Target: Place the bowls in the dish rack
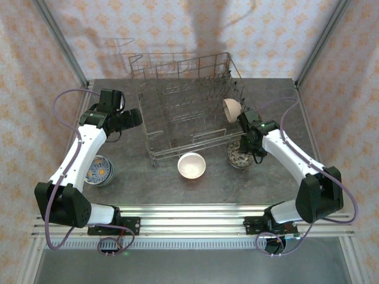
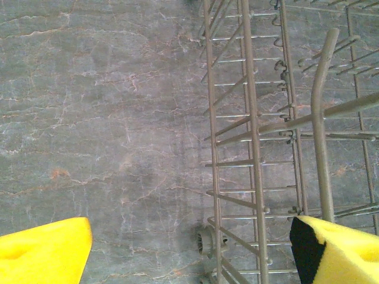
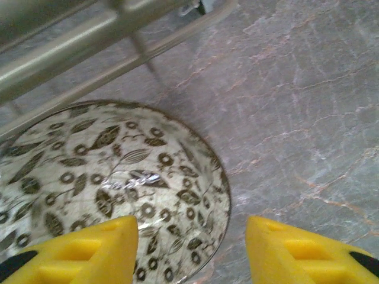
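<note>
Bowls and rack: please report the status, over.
Left claw open, empty, beside dish rack. Right claw open, above patterned bowl's rim. Pinkish bowl tilted at rack's right side. Rack frame close beside patterned bowl.

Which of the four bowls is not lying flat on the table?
The plain cream bowl at the right end of the dish rack, tipped on its edge. The other three sit upright on the table.

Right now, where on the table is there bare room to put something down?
Bare table lies between the blue-patterned bowl and the white bowl, and again right of the dish rack, toward the far corner. It is crowded at the rack's near right corner: white bowl, brown-patterned bowl and right gripper sit close together.
</note>
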